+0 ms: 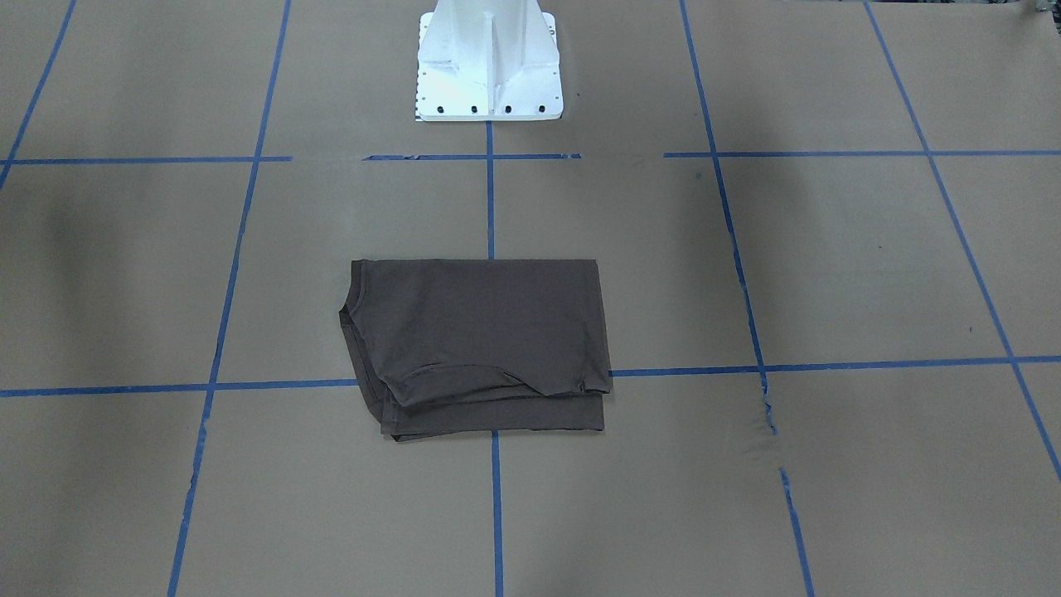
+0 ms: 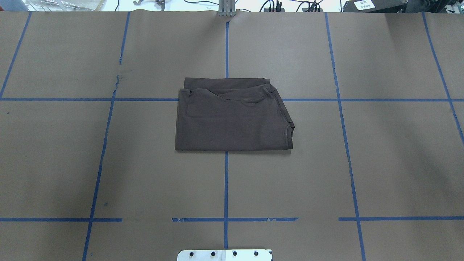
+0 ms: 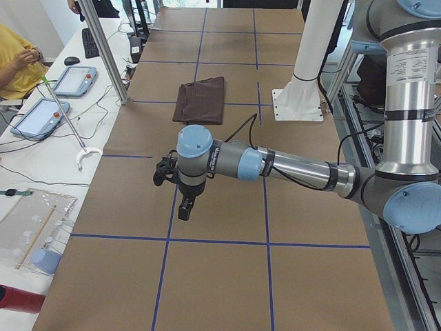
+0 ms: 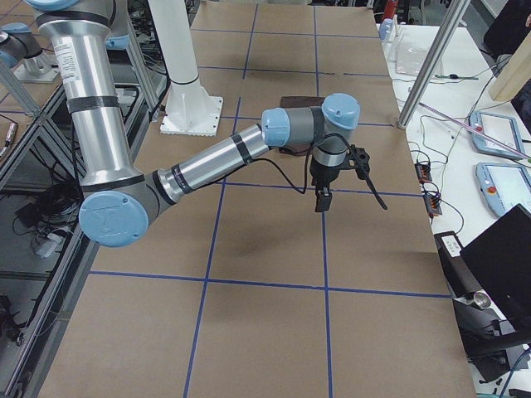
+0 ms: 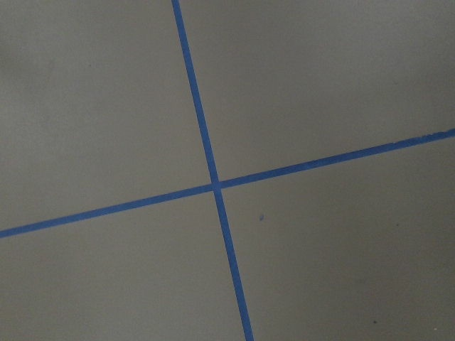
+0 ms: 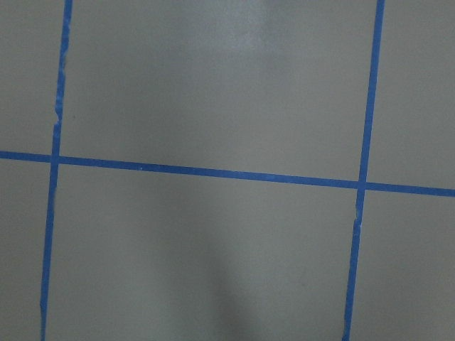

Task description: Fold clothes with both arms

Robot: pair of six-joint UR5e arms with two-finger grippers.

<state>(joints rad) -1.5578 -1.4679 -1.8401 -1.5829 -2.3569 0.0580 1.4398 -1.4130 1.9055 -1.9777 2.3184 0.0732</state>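
1. The folded T-shirt point(image 2: 232, 119) lay flat mid-table point(image 2: 362, 163), at 12 o'clock from the pedestal point(image 2: 224, 255), with its collar toward 3 o'clock in the overhead view.
2. The left gripper point(image 3: 185, 211) and right gripper point(image 4: 321, 201) hovered well apart from it. Nothing hung from either, and we could not tell how wide their jaws stood.
3. We judged one risk: the layers sat unevenly at the T-shirt's 12 o'clock edge, so a pinch there could catch a single layer and pull the fold open.
4. We saw no container on the table.

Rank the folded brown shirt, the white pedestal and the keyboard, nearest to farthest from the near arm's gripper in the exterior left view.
From the left gripper:
1. brown shirt, straight ahead.
2. white pedestal, at the view's right.
3. keyboard, far back, view's left.
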